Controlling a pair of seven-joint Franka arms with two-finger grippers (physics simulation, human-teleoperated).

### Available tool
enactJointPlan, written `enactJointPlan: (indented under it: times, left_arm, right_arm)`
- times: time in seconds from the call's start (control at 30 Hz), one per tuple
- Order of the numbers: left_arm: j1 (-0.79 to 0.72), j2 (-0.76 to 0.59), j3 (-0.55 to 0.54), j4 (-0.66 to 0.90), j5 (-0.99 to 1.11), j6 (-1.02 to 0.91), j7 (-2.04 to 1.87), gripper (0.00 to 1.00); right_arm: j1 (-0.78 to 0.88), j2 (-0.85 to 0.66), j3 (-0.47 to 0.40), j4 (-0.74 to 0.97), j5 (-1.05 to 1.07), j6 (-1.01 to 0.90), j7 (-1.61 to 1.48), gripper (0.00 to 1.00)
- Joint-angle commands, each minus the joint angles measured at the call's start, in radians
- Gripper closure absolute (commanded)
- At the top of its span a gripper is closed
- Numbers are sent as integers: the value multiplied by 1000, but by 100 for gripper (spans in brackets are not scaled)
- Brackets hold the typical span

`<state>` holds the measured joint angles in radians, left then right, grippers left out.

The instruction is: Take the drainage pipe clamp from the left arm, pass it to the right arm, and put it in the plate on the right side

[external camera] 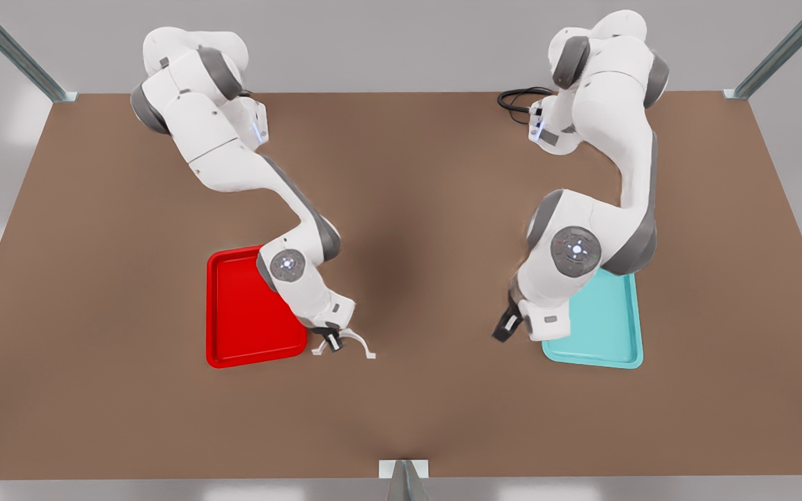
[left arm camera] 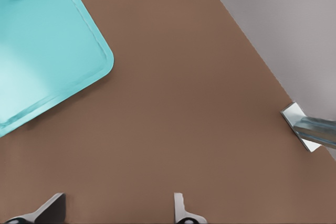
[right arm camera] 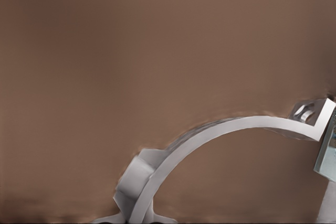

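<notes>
Currently, the right gripper (external camera: 332, 340) sits on the front view's left, low over the brown table (external camera: 408, 410), just past the near corner of the red plate (external camera: 234, 327). Its fingers are pinched on the white pipe clamp (external camera: 354, 343), gripping the arch near one end. The clamp hangs just beside the plate's rim, outside the plate, with its feet pointing sideways toward the table's near edge. The right wrist view shows the clamp (right arm camera: 210, 140) close up as a curved strap with a flat foot at its far end, against bare table.

The left gripper (external camera: 505, 327) is on the front view's right, beside the inner edge of the teal tray (external camera: 610, 334), and it waits there. The left wrist view shows its two fingertips (left arm camera: 181, 208) spread apart with nothing between them, above bare table, with a rounded corner of the teal tray (left arm camera: 47, 51) farther off. A metal bracket (left arm camera: 304, 127) stands at the table's edge in that view. A black cable (external camera: 516, 101) lies on the table near the base of the left arm.
</notes>
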<state>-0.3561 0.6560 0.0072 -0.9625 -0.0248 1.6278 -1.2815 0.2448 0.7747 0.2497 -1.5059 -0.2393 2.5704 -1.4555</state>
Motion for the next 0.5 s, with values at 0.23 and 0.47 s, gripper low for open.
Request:
enactJointPlan:
  times: [0.23,0.47]
  left_arm:
    - [132,-349,-96,-366,52,-327,1131,0]
    - [117,-279,-104,-298,95,-336,1177,0]
  right_arm:
    - [-252,-259,0,-415,-2,-15,-100,79]
    - [-286,-256,0,-467,-2,-21,-97,0]
